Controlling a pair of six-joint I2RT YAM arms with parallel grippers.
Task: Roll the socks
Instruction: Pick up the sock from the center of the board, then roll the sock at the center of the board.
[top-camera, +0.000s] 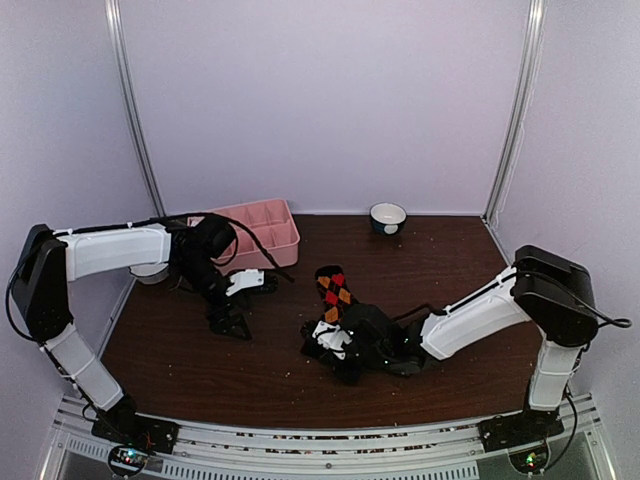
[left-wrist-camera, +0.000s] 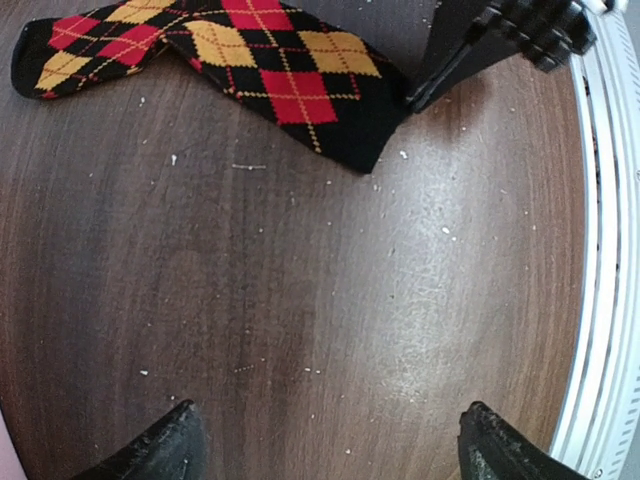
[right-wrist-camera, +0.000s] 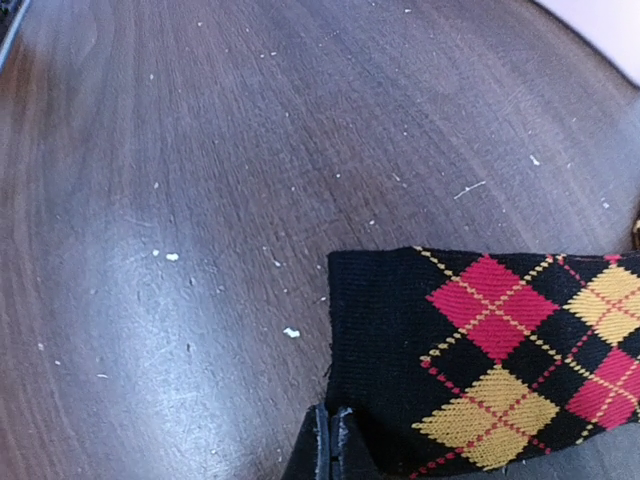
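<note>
A black sock (top-camera: 335, 285) with red and orange diamonds lies flat on the dark wooden table (top-camera: 450, 270), near its middle. My right gripper (top-camera: 336, 347) sits low at the sock's near end. In the right wrist view its fingers (right-wrist-camera: 322, 450) are pressed together at the corner of the black cuff (right-wrist-camera: 380, 330), pinching the edge of the sock (right-wrist-camera: 500, 350). My left gripper (top-camera: 228, 320) hovers over bare wood to the left of the sock. Its jaws (left-wrist-camera: 330, 435) stand wide with nothing between them, and the sock (left-wrist-camera: 270, 70) lies well ahead of them.
A pink compartment tray (top-camera: 291, 226) stands at the back left, partly behind my left arm. A small dark bowl with a white inside (top-camera: 388, 216) sits at the back centre. Pale crumbs dot the wood. The table's metal front rail (left-wrist-camera: 610, 250) runs well away from my left gripper.
</note>
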